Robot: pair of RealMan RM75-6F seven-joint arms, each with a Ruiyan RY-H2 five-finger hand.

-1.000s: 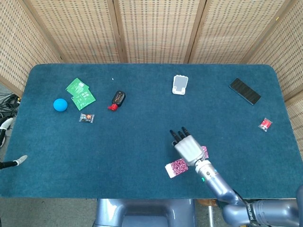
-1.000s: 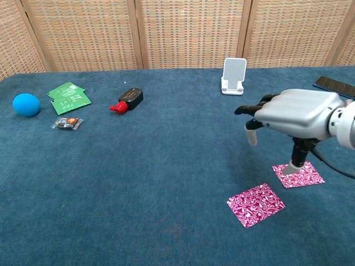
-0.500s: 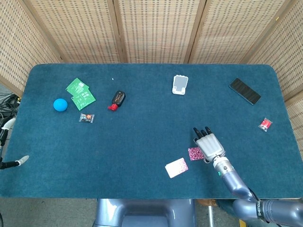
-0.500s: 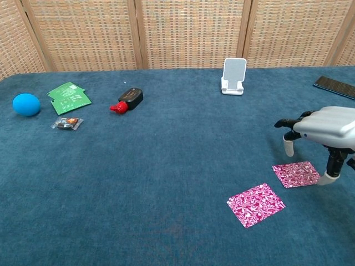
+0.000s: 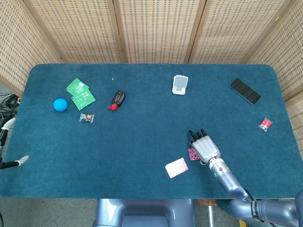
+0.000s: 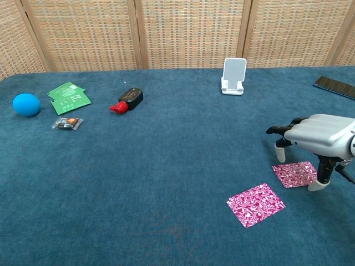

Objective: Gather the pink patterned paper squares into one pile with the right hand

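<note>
Pink far square sits apart from the near square; right hand has drifted back left over it, fingers spread, gripping nothing; pile unmade.

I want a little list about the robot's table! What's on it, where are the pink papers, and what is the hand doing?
pink squares: two, lying flat and apart, not yet piled
near square: alone toward the table's front edge
far square: partly under the right hand
right hand: above the far square, fingers spread, one fingertip down at its edge; holds nothing
left hand: not in view
other things: blue ball, green packets, small wrapped candy, black and red object, white phone stand, black phone, red candy
surface: blue cloth table
</note>
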